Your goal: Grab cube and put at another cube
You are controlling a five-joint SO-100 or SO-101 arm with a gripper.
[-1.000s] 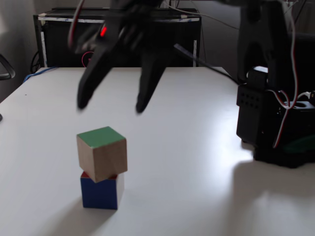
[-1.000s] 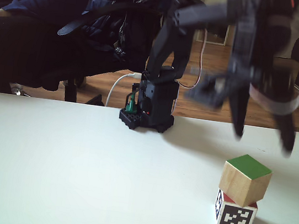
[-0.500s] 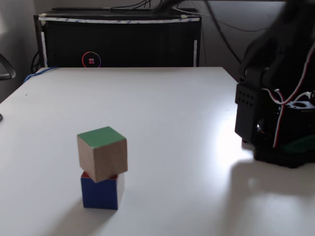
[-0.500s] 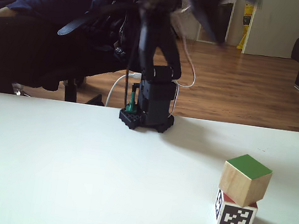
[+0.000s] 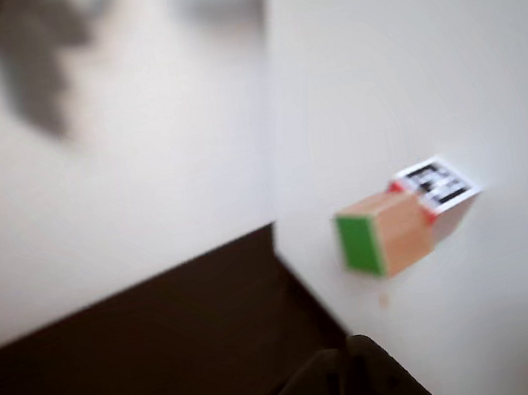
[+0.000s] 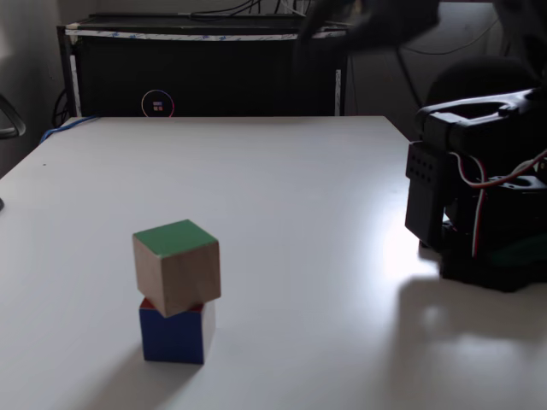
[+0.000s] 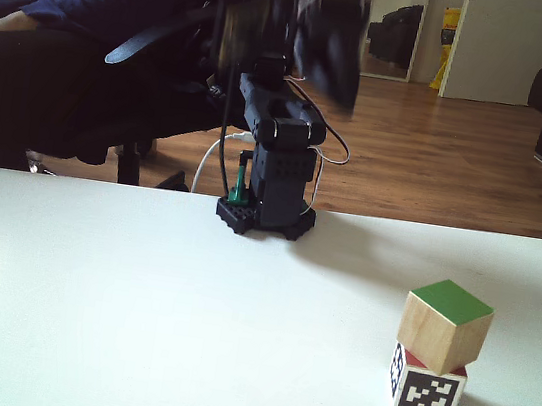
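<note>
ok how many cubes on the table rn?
2, stacked. The wooden cube, green face up, sits slightly askew on top of the marker cube, which rests on the white table. In a fixed view the lower cube's visible side looks blue. None visibly hidden.

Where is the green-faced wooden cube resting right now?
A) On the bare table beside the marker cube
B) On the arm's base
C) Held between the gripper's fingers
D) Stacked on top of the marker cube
D: in a fixed view the wooden cube sits, slightly askew, on the marker cube, nothing gripping it.
</note>
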